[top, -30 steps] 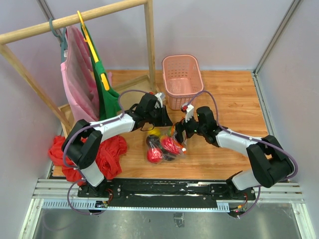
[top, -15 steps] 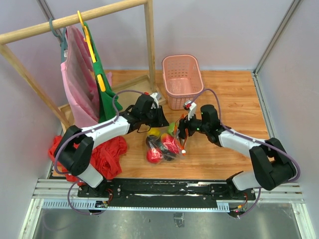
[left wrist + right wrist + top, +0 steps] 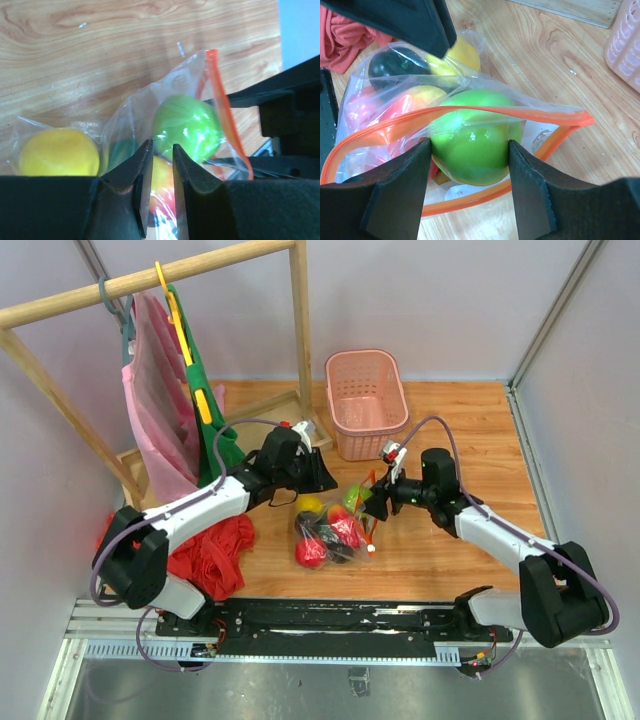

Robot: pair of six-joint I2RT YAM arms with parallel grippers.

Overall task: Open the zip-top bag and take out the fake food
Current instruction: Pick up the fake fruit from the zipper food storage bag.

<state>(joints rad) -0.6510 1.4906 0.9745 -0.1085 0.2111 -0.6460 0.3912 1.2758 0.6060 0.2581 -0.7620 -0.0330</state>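
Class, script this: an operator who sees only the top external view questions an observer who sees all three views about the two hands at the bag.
Operator: Is the right hand on anything?
Observer: Yes; its fingers flank the light green fruit in the zip-top bag's open mouth.
Operator: And the left hand?
Observer: It hovers empty above the clear bag, jaws almost closed.
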